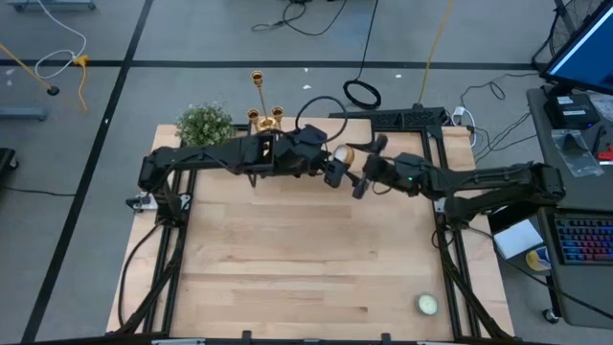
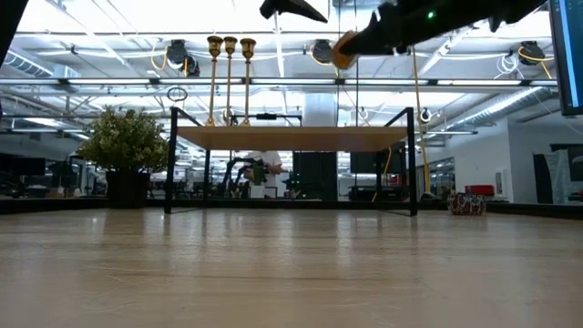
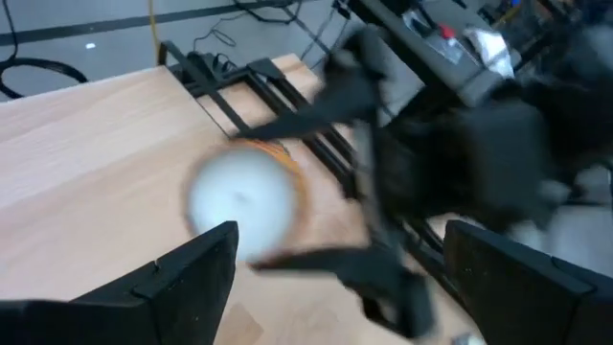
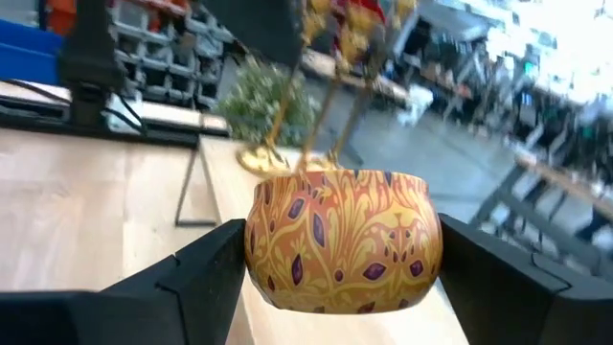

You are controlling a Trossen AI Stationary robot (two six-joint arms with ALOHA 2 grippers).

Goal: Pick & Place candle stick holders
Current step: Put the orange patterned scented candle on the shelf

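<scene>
Three gold candle stick holders [image 1: 261, 117] stand upright on their round bases at the table's far edge, beside a small green plant [image 1: 204, 125]; no gripper touches them. In the low view the holders [image 2: 230, 80] rise side by side. Over the table's far middle my right gripper [image 1: 351, 159] is shut on a round orange patterned candle tin [image 4: 342, 251]. My left gripper [image 3: 354, 287] is open, close to that tin's white top [image 3: 239, 203] and facing it, with nothing between its fingers. My right gripper pinches the candle tin between its two fingers, one on each side of the round wall [image 4: 263, 254]. The fingers [image 4: 192, 278] reach in about level from the table's right side. The tin is lifted clear, high above the table [image 2: 344, 47].
A pale round candle [image 1: 427, 305] lies near the table's near right corner. A black frame [image 1: 407, 120] runs along the far right edge. The wide wooden top [image 1: 287, 259] in front of both arms is bare. Cables and a desk with a keyboard lie beyond the table.
</scene>
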